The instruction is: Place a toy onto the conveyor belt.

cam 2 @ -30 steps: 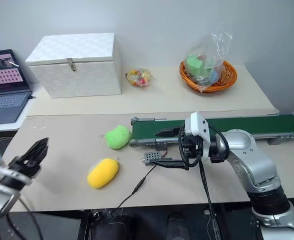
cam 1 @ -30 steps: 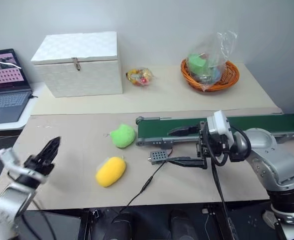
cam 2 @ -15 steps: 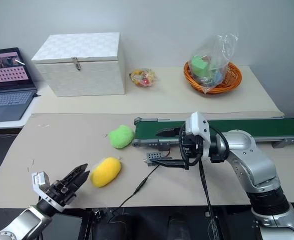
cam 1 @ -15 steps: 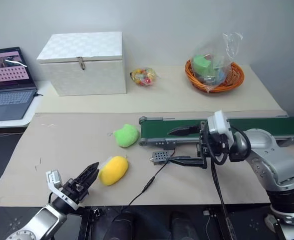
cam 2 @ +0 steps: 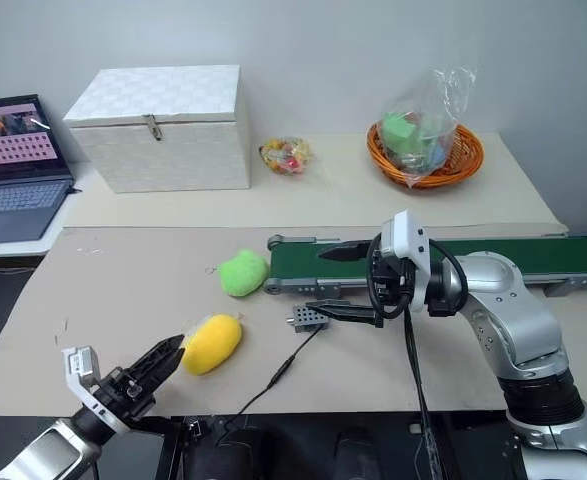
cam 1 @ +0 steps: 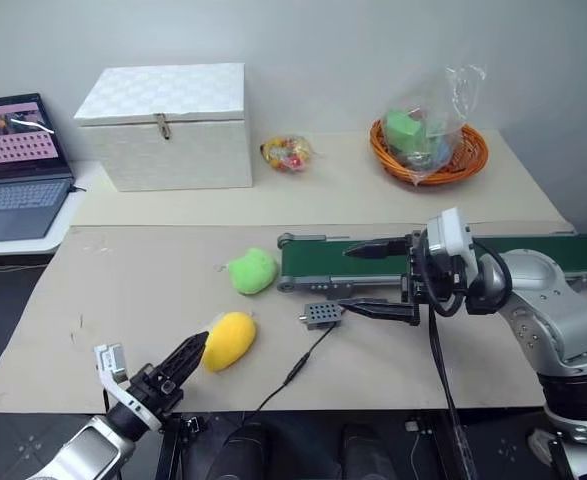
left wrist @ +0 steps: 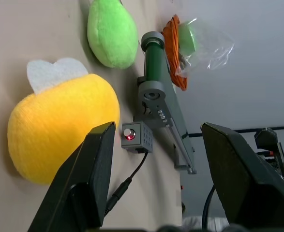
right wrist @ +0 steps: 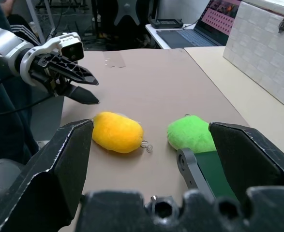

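Showing pink, unreadable rows – laptop screen [cam 1: 11, 132] (left of white box [cam 1: 165, 125]).

Both head views look forward and down over the counter [cam 1: 123, 290] from above, taking in its whole width. The left wrist view sits low and close, facing the yellow toy [left wrist: 59, 125] and belt [left wrist: 163, 104]. The right wrist view faces back across the counter. All share both toys.
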